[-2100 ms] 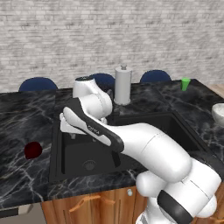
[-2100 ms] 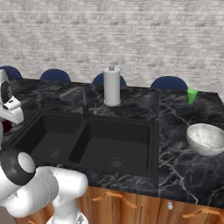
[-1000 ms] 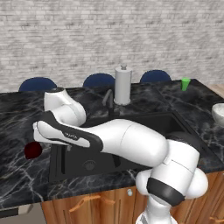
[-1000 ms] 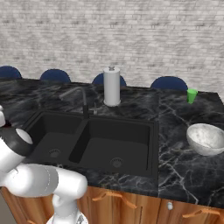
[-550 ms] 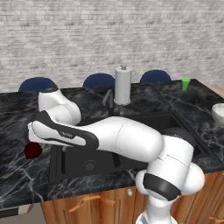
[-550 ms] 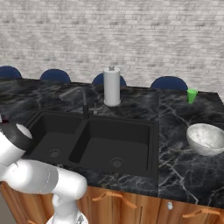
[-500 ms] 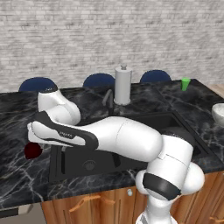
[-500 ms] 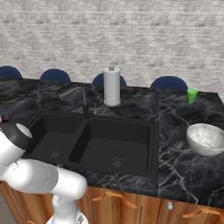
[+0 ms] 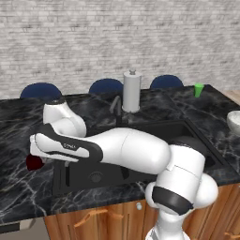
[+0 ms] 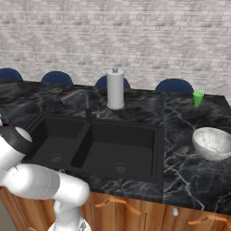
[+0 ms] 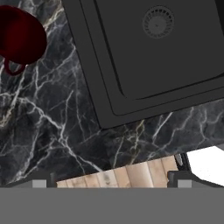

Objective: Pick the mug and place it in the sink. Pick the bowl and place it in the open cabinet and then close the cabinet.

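I count one mug (image 11: 19, 37), dark red, at the upper left of the hand view, its small handle toward the lower left, standing on the black marble counter (image 11: 57, 118) apart from the sink (image 11: 148, 65); in the left base view it peeks out at centre left, beside the sink's left rim and partly behind my arm. One bowl (image 10: 214, 143) sits at the right of the right base view, on the counter just beside the sink's right edge; one green cup (image 10: 197, 99) stands at the upper right, near the far counter edge; one paper towel roll (image 10: 115, 89) stands behind the two basins, beside the faucet (image 10: 81, 101). My gripper (image 11: 109, 183) has its fingertips spread wide at the bottom corners, grasping nothing, with bare counter between it and the mug.
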### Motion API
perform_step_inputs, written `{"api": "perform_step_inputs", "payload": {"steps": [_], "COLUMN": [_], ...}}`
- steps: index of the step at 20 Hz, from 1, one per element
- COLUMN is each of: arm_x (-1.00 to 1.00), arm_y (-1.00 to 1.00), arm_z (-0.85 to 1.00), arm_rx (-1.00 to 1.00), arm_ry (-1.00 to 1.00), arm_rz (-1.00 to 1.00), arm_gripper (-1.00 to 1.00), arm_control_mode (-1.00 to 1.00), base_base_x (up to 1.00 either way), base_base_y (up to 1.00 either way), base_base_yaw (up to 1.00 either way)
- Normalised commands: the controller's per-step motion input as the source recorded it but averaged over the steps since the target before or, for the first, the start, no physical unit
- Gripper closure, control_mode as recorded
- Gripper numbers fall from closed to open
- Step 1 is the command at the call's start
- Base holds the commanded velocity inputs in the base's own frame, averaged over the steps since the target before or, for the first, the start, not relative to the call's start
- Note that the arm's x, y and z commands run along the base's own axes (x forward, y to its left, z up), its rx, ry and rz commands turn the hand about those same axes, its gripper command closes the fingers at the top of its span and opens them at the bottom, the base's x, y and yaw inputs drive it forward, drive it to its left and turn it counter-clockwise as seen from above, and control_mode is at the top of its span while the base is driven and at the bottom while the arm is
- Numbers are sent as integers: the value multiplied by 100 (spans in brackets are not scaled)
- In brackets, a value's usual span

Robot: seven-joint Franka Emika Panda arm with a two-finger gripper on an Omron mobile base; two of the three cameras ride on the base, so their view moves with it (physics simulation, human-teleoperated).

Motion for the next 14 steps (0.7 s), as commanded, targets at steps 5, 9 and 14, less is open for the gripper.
{"api": "perform_step_inputs", "payload": {"steps": [5, 9, 14], "arm_x": [0, 5, 13], "arm_y": [5, 8, 20], "arm_z": [0, 0, 0], "arm_rx": [0, 0, 0], "arm_ry": [-1, 1, 3], "arm_rz": [0, 0, 0], "arm_gripper": [-100, -100, -100], "arm_control_mode": [-100, -100, -100], "base_base_x": [0, 0, 0], "base_base_y": [0, 0, 0], "base_base_yaw": [0, 0, 0]}}
